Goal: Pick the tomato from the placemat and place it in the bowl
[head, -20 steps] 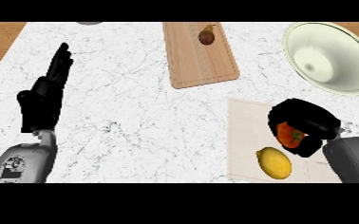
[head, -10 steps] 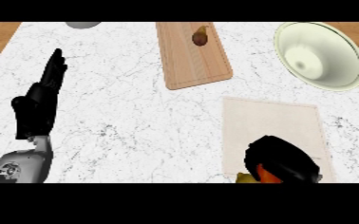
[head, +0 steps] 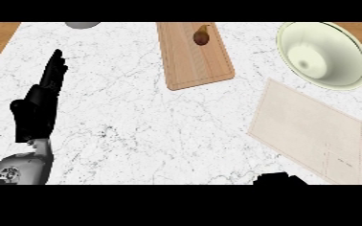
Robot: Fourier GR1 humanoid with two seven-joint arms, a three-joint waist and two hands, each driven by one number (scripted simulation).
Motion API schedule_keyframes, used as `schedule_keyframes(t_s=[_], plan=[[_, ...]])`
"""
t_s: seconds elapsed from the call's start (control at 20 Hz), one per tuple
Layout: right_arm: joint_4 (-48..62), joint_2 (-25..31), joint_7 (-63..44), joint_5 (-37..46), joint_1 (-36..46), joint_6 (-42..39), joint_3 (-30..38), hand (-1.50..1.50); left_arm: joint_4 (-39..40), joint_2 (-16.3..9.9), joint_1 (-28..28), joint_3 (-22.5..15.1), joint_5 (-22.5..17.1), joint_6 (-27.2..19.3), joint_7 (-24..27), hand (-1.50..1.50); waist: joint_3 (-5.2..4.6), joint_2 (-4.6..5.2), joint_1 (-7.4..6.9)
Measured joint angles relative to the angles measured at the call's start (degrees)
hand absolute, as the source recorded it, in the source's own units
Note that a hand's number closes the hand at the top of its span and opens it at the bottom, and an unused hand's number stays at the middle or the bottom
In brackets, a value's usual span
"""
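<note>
My right hand's (head: 279,178) fingers are mostly showing as a dark sliver at the bottom edge, so I cannot tell their state, and the tomato is nowhere showing. My left hand (head: 39,106) is resting with fingers straight at the left. I am risking an overshoot past the beige rectangular placemat (head: 308,127) or a clipped rim on the pale green round bowl (head: 322,52) at upper right.

One view only, the head view. It looks steeply down onto the counter (head: 141,124) from above its near edge. Framing is close: the bowl (head: 322,52) is cut at the right edge, the board (head: 194,55) at the top, the placemat (head: 311,129) at lower right. The left forearm (head: 25,167) enters at lower left.
</note>
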State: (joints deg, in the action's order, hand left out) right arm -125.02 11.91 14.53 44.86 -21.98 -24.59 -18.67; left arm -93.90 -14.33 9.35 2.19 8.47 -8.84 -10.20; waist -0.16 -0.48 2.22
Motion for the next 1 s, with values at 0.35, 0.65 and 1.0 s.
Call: schedule_keyframes(t_s=[0.35,0.65,1.0], plan=[[-8.04,-3.99,-9.61,-4.99,0.61,-1.6,10.72,1.5,0.63,0.16,2.24,0.06,-0.29,0.88,-0.7,0.0,0.1,0.39,-1.26],[-4.6,-5.5,-16.15,-14.25,11.57,-3.86,23.56,1.5,2.07,0.13,3.76,0.52,-0.59,1.86,-0.37,0.0,0.14,0.56,-2.13],[11.49,-0.66,-17.85,-22.83,29.3,-1.5,37.59,1.5,2.62,0.94,3.71,0.31,0.14,1.76,0.47,0.0,0.16,0.63,-2.66]])
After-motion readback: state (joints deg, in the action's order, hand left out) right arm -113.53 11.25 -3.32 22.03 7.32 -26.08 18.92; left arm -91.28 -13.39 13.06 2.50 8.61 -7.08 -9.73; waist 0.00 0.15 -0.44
